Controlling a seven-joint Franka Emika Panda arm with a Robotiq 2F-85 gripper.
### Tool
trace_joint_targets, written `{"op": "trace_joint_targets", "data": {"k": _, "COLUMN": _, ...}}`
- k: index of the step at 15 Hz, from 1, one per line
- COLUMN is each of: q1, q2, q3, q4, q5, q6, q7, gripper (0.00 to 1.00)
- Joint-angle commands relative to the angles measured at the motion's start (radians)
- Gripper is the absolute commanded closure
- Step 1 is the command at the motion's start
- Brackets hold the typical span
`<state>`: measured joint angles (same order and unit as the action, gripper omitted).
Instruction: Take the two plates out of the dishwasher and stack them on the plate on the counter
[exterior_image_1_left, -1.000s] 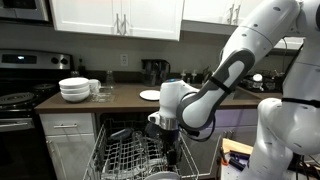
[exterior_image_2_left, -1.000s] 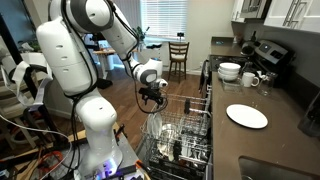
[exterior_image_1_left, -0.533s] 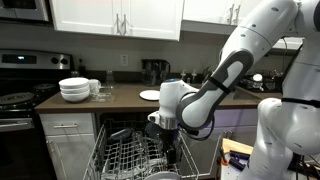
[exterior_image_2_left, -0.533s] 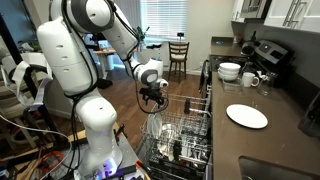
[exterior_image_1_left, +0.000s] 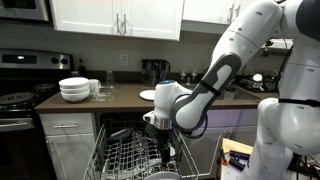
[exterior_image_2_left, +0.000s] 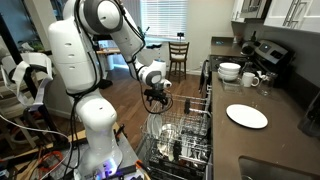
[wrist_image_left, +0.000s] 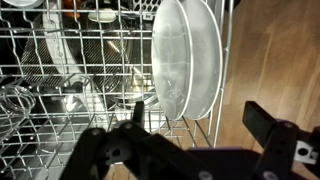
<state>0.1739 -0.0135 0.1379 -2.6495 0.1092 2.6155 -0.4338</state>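
Two white plates stand upright, side by side, in dishwasher rack. Jaws spread wide just above them, gripping nothing. Third plate lies on bench above dishwasher.

Even indoor light in both ext. views, low-res and a bit soft; blown-out daylight at window. In wrist view: soft glare on white plates, dim rack behind, close-up gripper near-black, out of focus.
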Motion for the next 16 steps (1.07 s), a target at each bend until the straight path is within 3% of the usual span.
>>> {"op": "trace_joint_targets", "data": {"k": 1, "q1": -0.01, "q2": 0.106, "q3": 0.005, "q4": 0.041, "q5": -0.032, "q6": 0.07, "q7": 0.04, "gripper": 0.0}}
{"op": "trace_joint_targets", "data": {"k": 9, "q1": -0.01, "q2": 0.265, "q3": 0.002, "q4": 0.079, "q5": -0.142, "q6": 0.161, "q7": 0.147, "gripper": 0.04}}
{"op": "trace_joint_targets", "data": {"k": 14, "q1": -0.009, "q2": 0.301, "q3": -0.004, "q4": 0.099, "q5": -0.19, "q6": 0.167, "q7": 0.192, "gripper": 0.0}}
{"op": "trace_joint_targets", "data": {"k": 15, "q1": -0.011, "q2": 0.305, "q3": -0.004, "q4": 0.102, "q5": -0.195, "q6": 0.168, "q7": 0.193, "gripper": 0.17}}
{"op": "trace_joint_targets", "data": {"k": 16, "q1": -0.011, "q2": 0.308, "q3": -0.006, "q4": 0.103, "q5": -0.201, "q6": 0.167, "q7": 0.196, "gripper": 0.25}}
